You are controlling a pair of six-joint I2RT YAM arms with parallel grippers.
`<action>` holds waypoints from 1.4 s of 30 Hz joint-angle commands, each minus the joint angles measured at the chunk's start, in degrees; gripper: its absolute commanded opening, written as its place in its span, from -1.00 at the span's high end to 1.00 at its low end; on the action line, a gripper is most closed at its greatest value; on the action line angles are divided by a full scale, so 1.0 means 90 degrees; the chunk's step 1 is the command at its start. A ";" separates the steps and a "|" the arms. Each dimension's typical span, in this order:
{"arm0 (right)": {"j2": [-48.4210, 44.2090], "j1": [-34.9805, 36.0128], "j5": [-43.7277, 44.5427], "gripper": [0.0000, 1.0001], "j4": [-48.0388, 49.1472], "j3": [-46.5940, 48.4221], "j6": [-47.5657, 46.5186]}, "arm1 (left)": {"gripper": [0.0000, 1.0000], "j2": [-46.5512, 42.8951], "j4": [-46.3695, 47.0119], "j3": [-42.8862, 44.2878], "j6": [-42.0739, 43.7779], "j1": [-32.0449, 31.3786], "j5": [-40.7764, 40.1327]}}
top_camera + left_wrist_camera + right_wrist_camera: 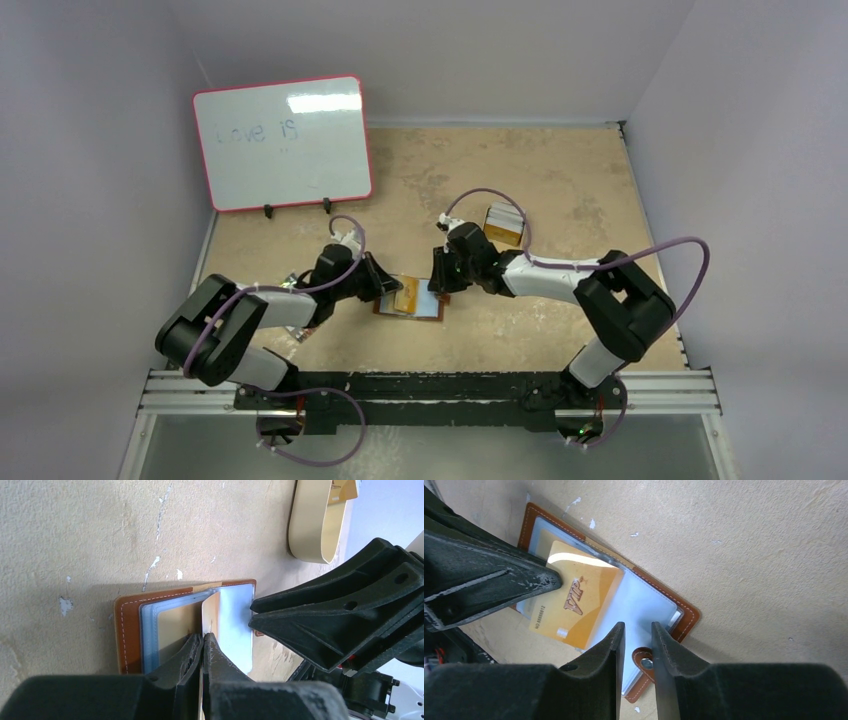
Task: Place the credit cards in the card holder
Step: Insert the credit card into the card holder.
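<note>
Top external, hidden: both arms meet over the card holder (420,305); its ends sit under the fingers and only the middle strip shows.
Left wrist, hidden: near part of the holder and the pinched edge of the gold card (579,605) are behind the fingers; the card shows edge-on only.
Right wrist, cut off: holder's near corner runs under the fingers; snap tab (644,661) is half covered.
Other cards: can't make any out.
Box: tan rectangular open box, cut off at the frame top in left wrist; well apart from the holder.
Whiteboard: whiteboard (283,143) propped at the far left; writing too faint to read fully.
Holder position: mid table (560,180), lying open and flat, leather side down, clear sleeves (644,605) up.
Holder axis: long axis roughly left-right in the top view, slightly skewed; snap tab on the right arm's end.
Card pose: printed face toward the right wrist camera, tilted up off the sleeves, lower edge down among them.
Left gripper: left gripper (202,640) clamped tight on the gold card's edge.
Right gripper: right gripper (636,637) jaws narrowly apart, tips at the sleeve's edge just above the snap tab; nothing seen between them.
</note>
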 commanded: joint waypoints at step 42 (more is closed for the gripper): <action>-0.0845 0.0141 0.0287 0.28 0.0282 -0.1098 0.1500 | 0.93 0.0236 0.0167 0.0026 -0.0357 -0.1129 -0.1834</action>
